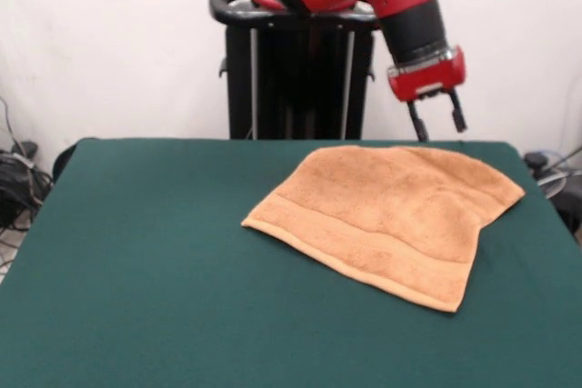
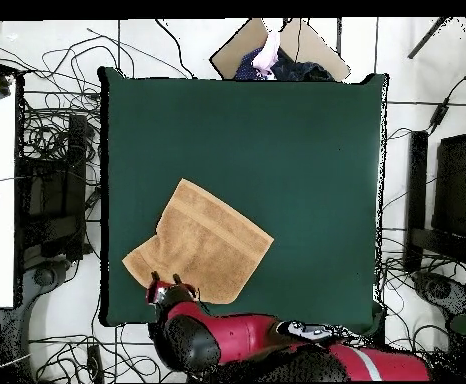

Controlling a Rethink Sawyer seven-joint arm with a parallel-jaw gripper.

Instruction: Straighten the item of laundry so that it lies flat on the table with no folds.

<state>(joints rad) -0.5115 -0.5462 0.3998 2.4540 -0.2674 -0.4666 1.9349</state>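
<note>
Where towel (image 1: 391,217) lies, tool (image 1: 437,121) above.

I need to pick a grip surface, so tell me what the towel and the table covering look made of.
The towel looks like orange-tan terry cloth: soft, matte, with a nubby pile and a flatter woven band near the hem. The table covering looks like dark green felt or a similar fabric, matte and smooth, with no visible weave. The open gripper hangs above the towel's far edge.
</note>
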